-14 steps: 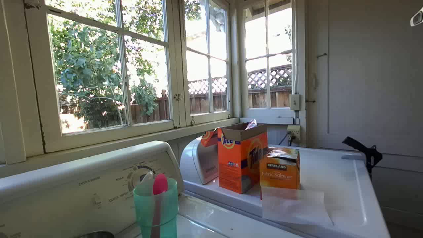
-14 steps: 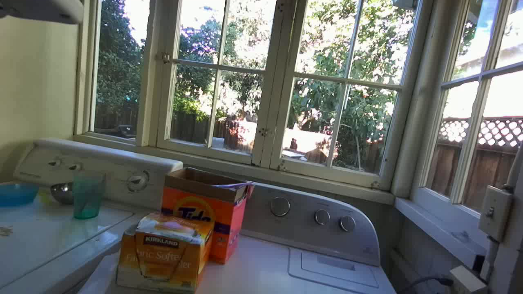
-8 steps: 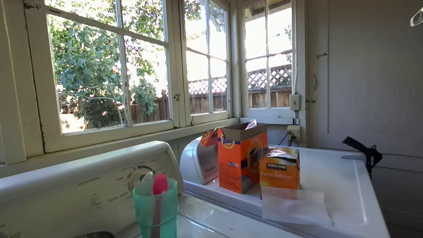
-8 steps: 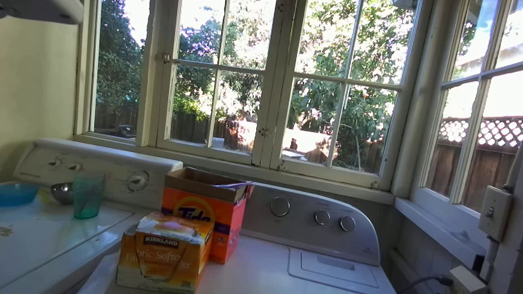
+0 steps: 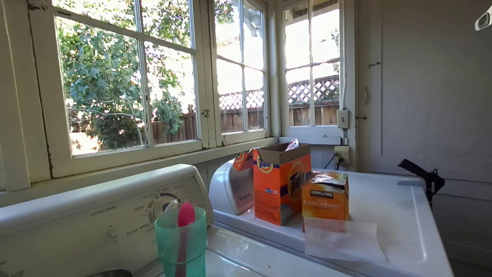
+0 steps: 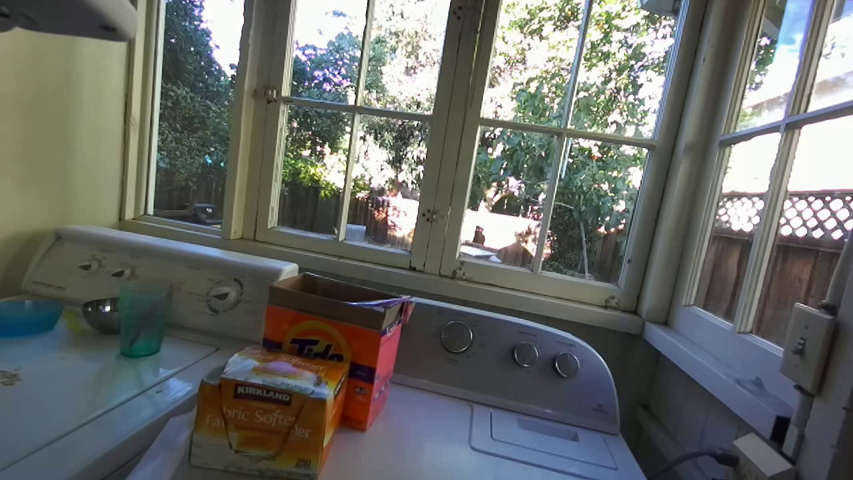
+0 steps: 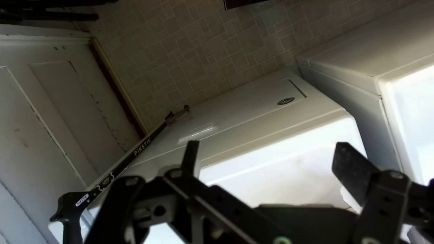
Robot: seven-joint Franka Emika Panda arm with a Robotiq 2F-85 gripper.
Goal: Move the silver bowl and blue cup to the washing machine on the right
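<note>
The gripper (image 7: 267, 145) has its fingers (image 7: 190, 154) spread wide, and in the wrist view the bare white top of the washing machine (image 7: 264, 169) shows between and beyond them. A black grabber stick (image 7: 142, 146), lettered PIKSTIK, runs along one side of that machine, with the tiled floor (image 7: 203, 54) past its front.

On the washing machine, in both exterior views, stands an orange Tide box (image 5: 275, 192), its top flaps up. Just nearer is a smaller Kirkland fabric softener box (image 6: 266, 433); whether the two touch I cannot tell. A thin white sheet (image 5: 342, 244) lies by the softener box and droops over the machine's left edge.

To the left is the dial machine (image 6: 60, 400), which bears both things of the task. The blue cup (image 6: 143, 327) stands upright on the right part of its top, with a pink spoon (image 5: 186, 214) and a white utensil (image 5: 172, 205) in it. The silver bowl (image 6: 100, 315) sits just left of the cup and slightly farther back, partly hidden by it, near the back panel (image 6: 166, 267). Farther left is a shallow blue dish (image 6: 30, 317), with something yellow (image 6: 73, 321), too blurred to name, between dish and bowl. Windows (image 6: 430, 220) line the far wall.
</note>
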